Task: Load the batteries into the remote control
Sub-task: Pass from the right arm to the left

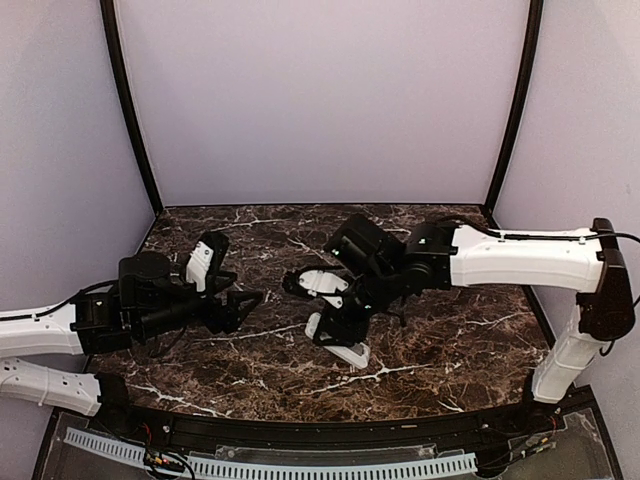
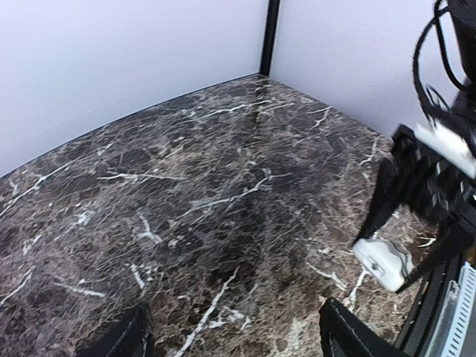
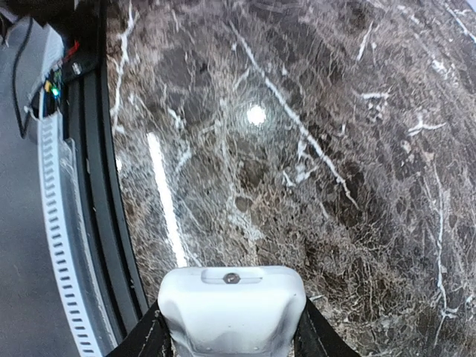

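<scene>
Left of the white rectangular plastic remote control (image 1: 350, 352), which the right gripper (image 3: 232, 338) clamps with its long axis tilted tableward, the left gripper (image 1: 243, 300) gapes empty; batteries not in view.

A dark brown marble-patterned table (image 1: 450, 340), veined with white, sits inside pale lilac walls (image 1: 320, 90). 2 black poles (image 1: 130, 110) rise at its back corners. A bright glare spot (image 3: 256, 114) shines on the glossy top.

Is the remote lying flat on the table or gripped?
Gripped: the small white rectangular plastic remote control is clamped, tilted, in the right pincer; whether it touches the dark marble table, cannot tell.
</scene>
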Robot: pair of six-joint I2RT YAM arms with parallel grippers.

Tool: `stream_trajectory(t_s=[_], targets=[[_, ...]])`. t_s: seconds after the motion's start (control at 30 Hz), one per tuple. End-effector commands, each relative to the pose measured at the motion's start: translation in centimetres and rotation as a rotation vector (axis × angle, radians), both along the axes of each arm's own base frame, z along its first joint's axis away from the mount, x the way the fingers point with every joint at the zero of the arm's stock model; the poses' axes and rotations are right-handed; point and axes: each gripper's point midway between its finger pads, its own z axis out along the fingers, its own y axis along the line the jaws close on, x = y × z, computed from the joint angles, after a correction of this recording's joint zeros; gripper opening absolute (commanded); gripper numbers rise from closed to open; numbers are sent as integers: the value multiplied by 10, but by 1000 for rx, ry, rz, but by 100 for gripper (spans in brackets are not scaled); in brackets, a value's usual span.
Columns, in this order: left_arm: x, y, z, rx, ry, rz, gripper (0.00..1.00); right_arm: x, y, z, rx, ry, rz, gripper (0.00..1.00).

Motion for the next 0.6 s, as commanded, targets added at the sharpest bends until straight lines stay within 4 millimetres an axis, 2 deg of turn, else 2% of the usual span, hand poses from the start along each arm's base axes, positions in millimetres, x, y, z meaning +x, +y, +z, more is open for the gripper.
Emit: stream_trajectory(t_s=[0.0, 0.1, 0.13, 0.17, 0.2, 0.27, 0.3, 0.33, 0.37, 0.4, 0.47, 0.57], targets=[[-30, -32, 14, -105, -18, -250, 75, 6, 15, 70, 296, 30, -33, 15], [-60, -58, 35, -159, -59, -453, 74, 8, 17, 124, 495, 23, -39, 14], [-67, -64, 37, -155, -62, -493, 74, 6, 17, 141, 552, 17, -30, 14], [-73, -70, 50, -164, -88, -537, 75, 3, 16, 154, 595, 13, -20, 15], [-79, -78, 51, -159, -80, -582, 77, 0, 15, 168, 637, 10, -9, 15], [-86, -89, 75, -192, -103, -647, 81, -7, 12, 193, 718, 7, 18, 15], [-88, -94, 78, -199, -97, -667, 85, -10, 11, 204, 754, 6, 32, 15], [-92, -98, 94, -242, -108, -697, 87, -14, 10, 213, 786, 6, 48, 15], [-93, -101, 98, -259, -105, -707, 90, -15, 9, 223, 821, 1, 57, 15], [-94, -102, 113, -305, -116, -719, 91, -18, 8, 230, 845, 1, 67, 15], [-95, -105, 129, -353, -129, -727, 94, -21, 6, 241, 881, -3, 80, 15], [-91, -109, 141, -383, -138, -718, 95, -24, 4, 250, 915, -1, 89, 15]])
